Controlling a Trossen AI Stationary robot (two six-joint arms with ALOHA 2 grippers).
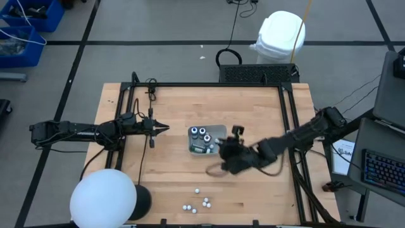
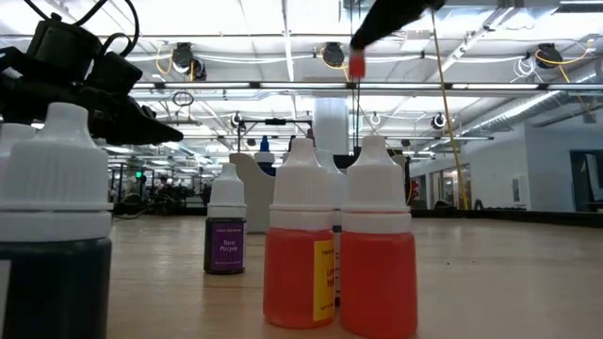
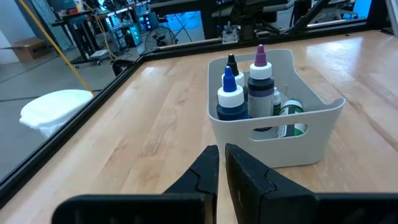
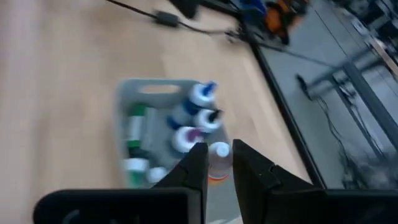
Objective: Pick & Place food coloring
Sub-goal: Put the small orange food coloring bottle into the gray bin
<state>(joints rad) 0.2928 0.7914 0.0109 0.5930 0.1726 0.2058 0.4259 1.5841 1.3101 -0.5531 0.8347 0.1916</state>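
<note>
The food coloring bottles are split into two groups. Several white-capped ones point(image 1: 199, 203) stand near the table's near edge, and in the low view point(image 2: 301, 245) these show orange, purple and dark. Others point(image 3: 231, 99) stand or lie in the grey tray point(image 1: 216, 126) at the table's middle. My right gripper point(image 4: 216, 152) hovers over the tray's right end point(image 4: 186, 186), shut on a small orange bottle. My left gripper point(image 3: 219, 163) waits shut, low over the table, to the left of the tray point(image 3: 273, 134). My right gripper pinches a small orange bottle between its two fingers, by its white cap point(image 4: 219, 150). The fingers come from the right at a slant, more sideways than down. The bottle hangs upright, lifted clear over the tray; how far back it reaches between the fingers does not show.
A round white lamp-like globe point(image 1: 102, 202) sits at the table's near left corner. Black rails point(image 1: 288, 114) run along the table's left, far and right sides. Bare wood lies between the tray and the loose bottles.
</note>
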